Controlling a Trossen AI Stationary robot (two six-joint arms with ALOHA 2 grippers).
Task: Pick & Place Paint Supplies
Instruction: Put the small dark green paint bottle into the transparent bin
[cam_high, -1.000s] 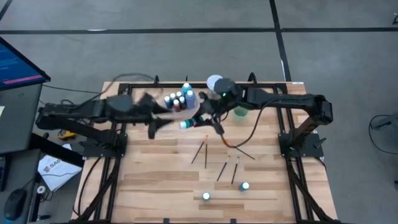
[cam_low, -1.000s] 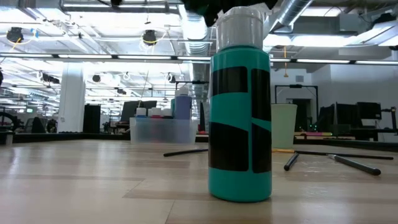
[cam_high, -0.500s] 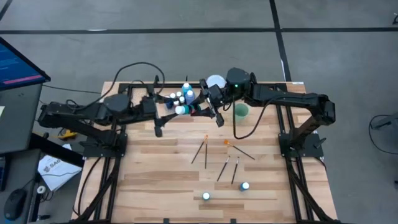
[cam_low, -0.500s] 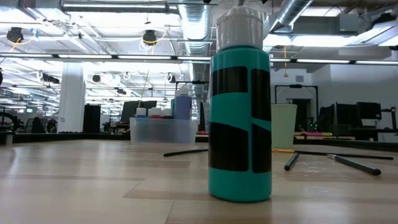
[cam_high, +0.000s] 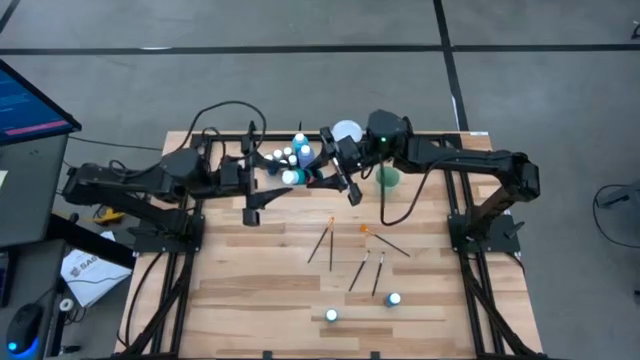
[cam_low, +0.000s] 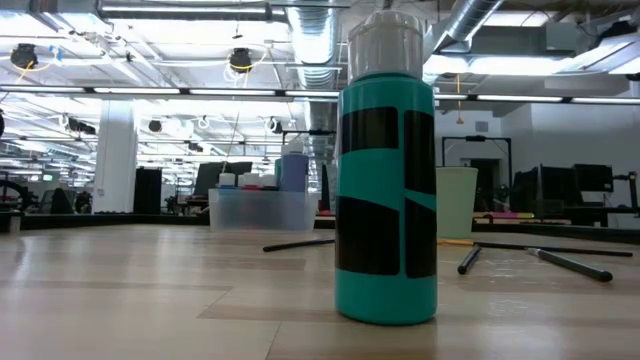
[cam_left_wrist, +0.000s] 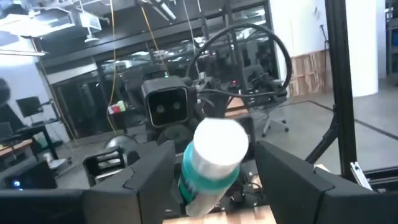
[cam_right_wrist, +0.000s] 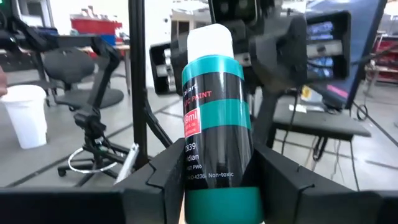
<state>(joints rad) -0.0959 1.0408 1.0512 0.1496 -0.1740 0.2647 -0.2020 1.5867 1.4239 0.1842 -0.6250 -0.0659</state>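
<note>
Wooden table (cam_high: 250, 290) is mostly bare along its near and left parts, with brushes (cam_high: 345, 255) scattered mid-right and two white-capped bottles (cam_high: 362, 307) standing close to the near edge. Far edge is crowded: a clear bin of bottles (cam_high: 287, 160), a white globe (cam_high: 347, 131) and a green cup (cam_high: 387, 179). Right gripper (cam_high: 318, 178) is clamped on a teal paint bottle (cam_right_wrist: 217, 124), held sideways high above the table; left gripper (cam_high: 262, 192) faces it nearby, fingers spread and holding nothing.
</note>
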